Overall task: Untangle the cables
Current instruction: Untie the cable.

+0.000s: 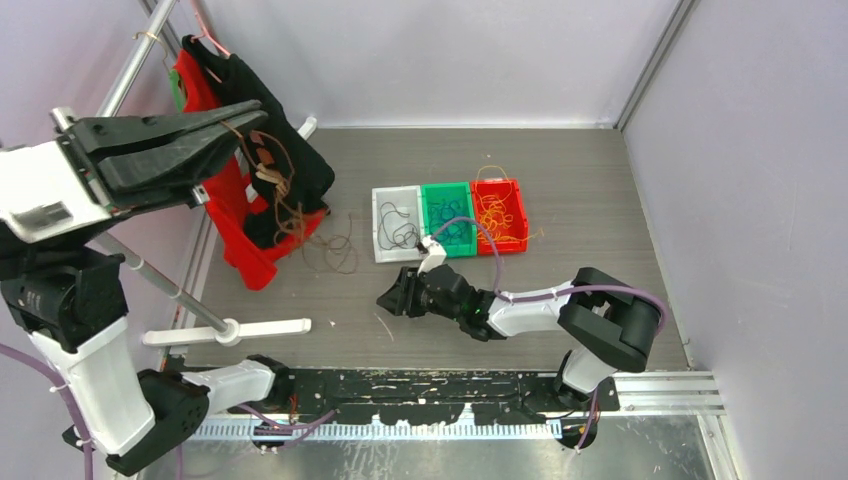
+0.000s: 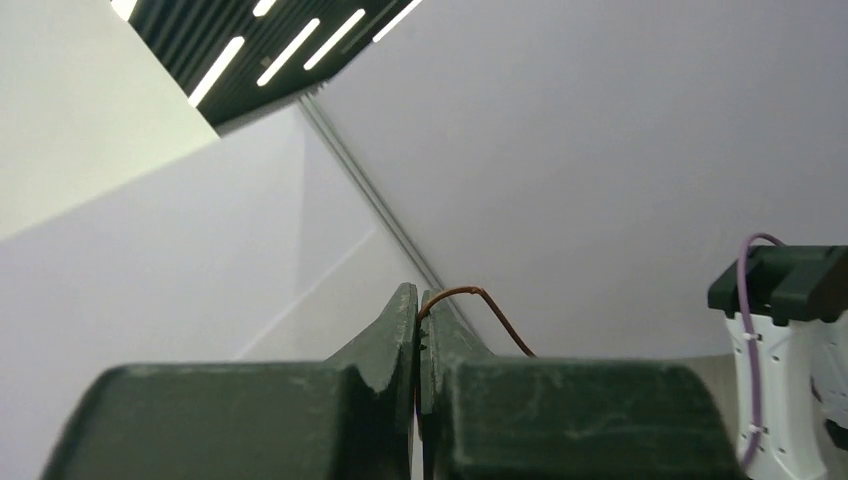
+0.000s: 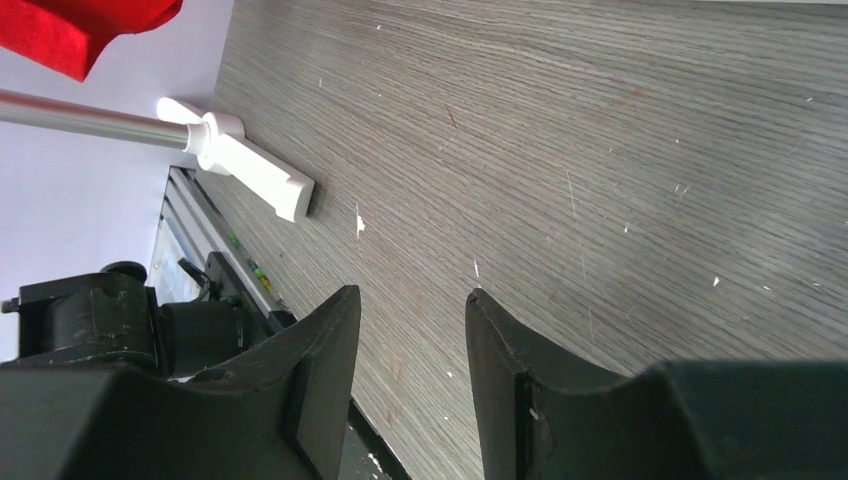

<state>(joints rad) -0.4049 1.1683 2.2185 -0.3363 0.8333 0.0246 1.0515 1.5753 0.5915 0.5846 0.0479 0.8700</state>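
The wood-grain table (image 1: 560,170) carries everything. At its left edge a clothes rack (image 1: 165,285) holds a red garment (image 1: 232,200) and a black garment (image 1: 262,100).

Your left arm is raised high, close to the top camera. The left gripper (image 1: 245,125) is pinched tight on a brown cable (image 2: 500,320), which arcs out from between the closed fingertips in the left wrist view. From there a cluster of brown strands (image 1: 270,172) hangs down in front of the garments, and its lowest loops lie on the table just beside the red cloth.

Your right gripper (image 1: 388,298) sits low over bare table, near the bins and well apart from the hanging strands. Its jaws are spread and hold nothing.

Three small bins stand touching in a row:
- The white bin (image 1: 380,200) holds dark strands.
- The green bin (image 1: 432,192) holds bluish strands.
- The red bin (image 1: 520,205) holds yellow-orange strands.

You look to be late in the job, with the colours mostly parted and the brown bunch lifted to be teased apart. For the next move, bring the free right gripper across to a single low loop. Close on it and draw it away from the left grip, so that one strand slides free. Watch that the strands do not catch on the clothing.

I can read no brand, label or writing in any view.
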